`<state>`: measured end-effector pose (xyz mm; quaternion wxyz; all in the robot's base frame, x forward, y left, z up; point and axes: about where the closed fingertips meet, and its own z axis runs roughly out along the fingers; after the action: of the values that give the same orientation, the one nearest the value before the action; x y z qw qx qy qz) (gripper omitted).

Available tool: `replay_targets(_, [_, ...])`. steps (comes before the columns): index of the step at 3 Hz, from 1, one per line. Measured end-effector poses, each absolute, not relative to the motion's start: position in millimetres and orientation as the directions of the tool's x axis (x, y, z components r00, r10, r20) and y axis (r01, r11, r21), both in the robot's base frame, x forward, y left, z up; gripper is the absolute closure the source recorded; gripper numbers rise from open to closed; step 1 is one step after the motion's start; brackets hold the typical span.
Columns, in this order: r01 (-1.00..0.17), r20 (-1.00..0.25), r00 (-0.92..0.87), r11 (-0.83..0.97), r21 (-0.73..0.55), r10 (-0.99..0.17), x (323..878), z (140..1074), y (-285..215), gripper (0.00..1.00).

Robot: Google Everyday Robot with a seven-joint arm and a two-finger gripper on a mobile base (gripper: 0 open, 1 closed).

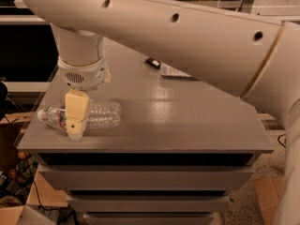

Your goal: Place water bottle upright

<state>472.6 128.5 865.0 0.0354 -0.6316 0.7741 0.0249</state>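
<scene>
Near-left corner of table [187,125]: water bottle [101,115] lying on its side, white cap pointing left, close to the front edge. Tool [76,121] comes down over the bottle's middle; it is not pinching the bottle. Farther back, a pale object [171,71] lies partly hidden by the arm [187,36].

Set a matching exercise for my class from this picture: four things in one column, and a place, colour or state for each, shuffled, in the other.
Things:
1. water bottle
2. gripper
3. table
4. arm

Descriptions:
A. grey, flat top
B. cream, reaching across the top of the view
C. lying on its side near the front left edge
D. down over the bottle, near its middle

Pairs: 1-C, 2-D, 3-A, 4-B
</scene>
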Motion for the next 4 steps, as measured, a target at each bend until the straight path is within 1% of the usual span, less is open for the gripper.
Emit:
replay_targets(2, [-0.995, -0.061, -0.098, 0.099, -0.008, -0.993, 458, 855, 175, 0.0])
replay_targets(3, [-0.999, -0.064, -0.052, 0.052, 0.003, -0.997, 459, 850, 190, 0.0])
replay_targets(4, [-1.0, -0.066, -0.023, 0.023, 0.003, -0.998, 463, 849, 199, 0.18])
